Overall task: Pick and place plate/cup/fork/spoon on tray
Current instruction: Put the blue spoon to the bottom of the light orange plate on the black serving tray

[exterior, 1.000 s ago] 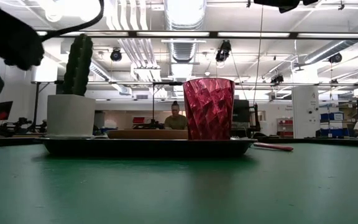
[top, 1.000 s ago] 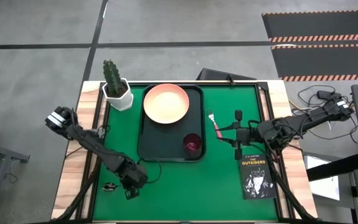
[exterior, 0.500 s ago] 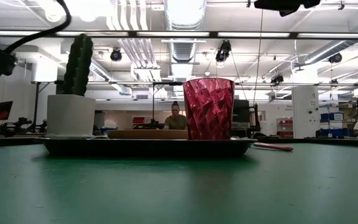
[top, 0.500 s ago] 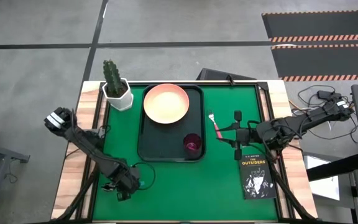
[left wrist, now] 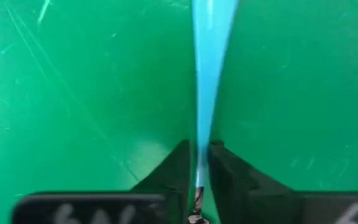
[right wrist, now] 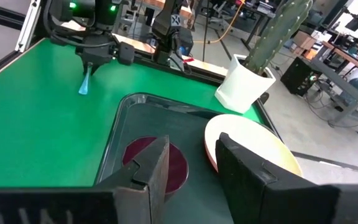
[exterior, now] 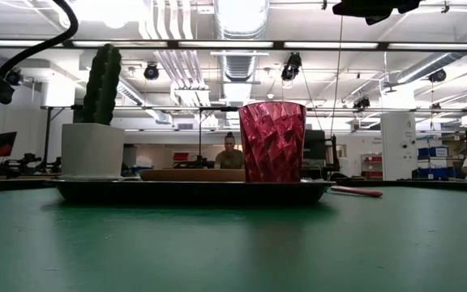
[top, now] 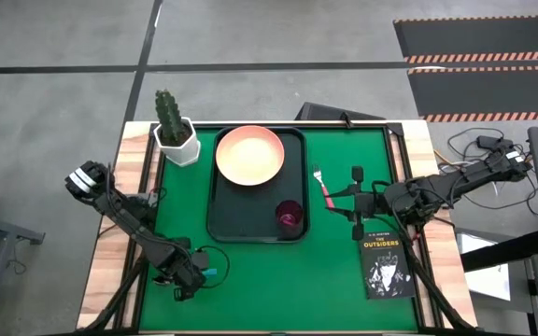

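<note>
In the left wrist view, left pincer [left wrist: 197, 167] pinches spoon [left wrist: 210, 74].

A potted cactus [top: 173, 131] stands at the table's corner; a black book [top: 384, 263] lies opposite.

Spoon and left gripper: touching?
Touching. The left wrist view shows the left gripper's fingers shut on the spoon's blue handle.
</note>
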Available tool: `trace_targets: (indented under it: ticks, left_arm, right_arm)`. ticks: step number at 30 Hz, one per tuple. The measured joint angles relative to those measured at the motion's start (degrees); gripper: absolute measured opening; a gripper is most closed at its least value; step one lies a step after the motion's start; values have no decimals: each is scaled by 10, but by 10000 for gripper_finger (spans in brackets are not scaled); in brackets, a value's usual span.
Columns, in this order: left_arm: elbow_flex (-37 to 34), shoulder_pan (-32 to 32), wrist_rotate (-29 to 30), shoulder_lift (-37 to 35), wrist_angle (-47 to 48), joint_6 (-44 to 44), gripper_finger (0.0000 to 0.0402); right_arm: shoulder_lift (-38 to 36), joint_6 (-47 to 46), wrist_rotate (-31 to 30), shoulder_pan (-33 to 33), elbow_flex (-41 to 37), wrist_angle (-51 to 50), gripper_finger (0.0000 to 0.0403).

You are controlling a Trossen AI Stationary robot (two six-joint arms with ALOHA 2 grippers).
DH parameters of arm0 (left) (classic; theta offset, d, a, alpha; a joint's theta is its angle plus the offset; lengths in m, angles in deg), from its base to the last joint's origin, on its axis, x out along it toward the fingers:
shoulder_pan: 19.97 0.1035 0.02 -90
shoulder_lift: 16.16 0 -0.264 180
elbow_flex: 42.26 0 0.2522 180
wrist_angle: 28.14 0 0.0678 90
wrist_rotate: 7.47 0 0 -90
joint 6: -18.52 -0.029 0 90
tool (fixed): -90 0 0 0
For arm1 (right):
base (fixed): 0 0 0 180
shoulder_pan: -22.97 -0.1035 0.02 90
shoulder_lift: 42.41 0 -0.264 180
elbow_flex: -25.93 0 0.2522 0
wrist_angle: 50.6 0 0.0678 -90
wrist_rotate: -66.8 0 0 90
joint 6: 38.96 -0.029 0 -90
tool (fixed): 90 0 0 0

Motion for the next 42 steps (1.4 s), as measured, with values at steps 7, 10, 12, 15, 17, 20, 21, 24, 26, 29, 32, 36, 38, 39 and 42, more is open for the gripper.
trace_targets:
  ticks: [7, 10, 12, 15, 17, 20, 21, 24, 26, 29, 32, 36, 38, 39, 42]
  left_arm:
    - [14, -2, -20, 2, 12, -16, 3]
    - [52, -2, -30, 1, 63, -48, 2]
    - [86, -2, -29, 1, 108, -94, 2]
    - [152, -2, -8, 1, 140, -252, 1]
    - [200, -3, 54, 0, 151, -377, 1]
    - [265, 3, 225, 0, 147, -510, 1]
    - [287, 7, 274, 0, 142, -554, 1]
    - [332, 21, 357, 0, 96, -689, 1]
    - [342, 30, 370, -2, 26, -790, 0]
    - [338, 46, 341, -3, -99, -962, 0]
    - [331, 65, 241, -3, -166, -1101, 0]
    - [312, 95, 148, -3, -228, -1214, 0]
    - [303, 111, 143, -3, -233, -1230, 0]
    - [297, 119, 143, -3, -233, -1231, 0]
    - [278, 145, 136, -3, -237, -1229, 0]
  right_arm:
    - [0, -4, 0, 0, 0, 0, 120]
    - [0, -18, 0, 0, 0, 0, 120]
    - [1, -30, 0, 0, 0, 0, 118]
    - [5, -51, 0, 0, 0, 1, 113]
    - [13, -64, 0, 0, 0, 1, 110]
    - [31, -68, 5, 0, 0, 4, 107]
    - [39, -67, 11, 0, 0, 10, 107]
    - [67, -40, 56, 0, -1, 53, 110]
    - [88, -4, 102, 0, -1, 106, 116]
    - [121, 54, 154, 0, 4, 186, 129]
    - [153, 115, 205, 0, 20, 223, 141]
    - [195, 169, 282, 0, 56, 223, 152]
    - [213, 182, 304, 0, 74, 218, 155]
    - [222, 191, 307, 0, 84, 218, 155]
    - [246, 220, 305, 0, 110, 195, 155]
